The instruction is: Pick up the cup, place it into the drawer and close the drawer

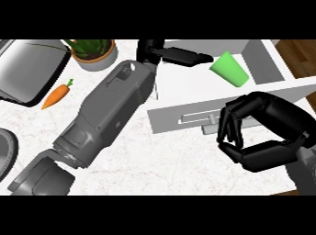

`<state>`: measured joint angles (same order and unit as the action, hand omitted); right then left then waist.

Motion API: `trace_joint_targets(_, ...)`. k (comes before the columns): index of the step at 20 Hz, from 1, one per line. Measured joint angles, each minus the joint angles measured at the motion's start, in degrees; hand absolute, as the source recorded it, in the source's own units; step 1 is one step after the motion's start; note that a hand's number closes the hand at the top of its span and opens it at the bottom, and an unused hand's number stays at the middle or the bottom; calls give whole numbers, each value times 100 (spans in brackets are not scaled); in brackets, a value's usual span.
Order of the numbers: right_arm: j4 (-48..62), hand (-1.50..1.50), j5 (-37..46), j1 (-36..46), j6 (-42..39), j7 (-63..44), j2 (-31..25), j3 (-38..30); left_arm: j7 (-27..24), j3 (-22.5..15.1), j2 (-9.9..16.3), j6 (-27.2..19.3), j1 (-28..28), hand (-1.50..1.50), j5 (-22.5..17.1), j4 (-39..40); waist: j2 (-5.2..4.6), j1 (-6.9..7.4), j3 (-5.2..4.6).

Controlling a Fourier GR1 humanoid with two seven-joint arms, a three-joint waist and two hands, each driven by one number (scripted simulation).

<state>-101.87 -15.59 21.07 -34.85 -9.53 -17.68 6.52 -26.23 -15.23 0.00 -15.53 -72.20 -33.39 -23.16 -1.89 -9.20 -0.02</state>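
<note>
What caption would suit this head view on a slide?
Green cup lies in the open drawer; left hand above it, right hand curled at the drawer front.

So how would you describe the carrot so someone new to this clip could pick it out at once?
Start at the toaster in the counter's far left corner, beside the potted plant. The carrot lies on the white counter just off the toaster's right edge, left of the left forearm. It is the only orange thing, tapered with a small green top.

We see the cup (pixel 230 69) in the open drawer (pixel 188 85) at right; on the table (pixel 160 156), carrot (pixel 57 95) between toaster (pixel 21 69) and left arm, plant pot (pixel 95 54) behind it.
</note>
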Motion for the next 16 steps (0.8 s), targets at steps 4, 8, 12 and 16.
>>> trace_joint_targets(4,-52,-150,721,-230,-144,-72,-315,269,-162,3,0,-123,-8,-150,-191,76,45,209,4)
trace_joint_targets(8,52,-150,1887,-349,96,207,-453,525,-257,25,-1,-187,26,-150,-354,80,80,453,8)
trace_joint_targets(12,566,-150,2896,-491,586,490,-333,864,-491,68,28,1,313,-150,-454,-15,115,707,7)
trace_joint_targets(16,1686,-150,3647,-271,940,891,-157,1181,-552,153,94,186,530,-150,-493,-198,131,951,8)
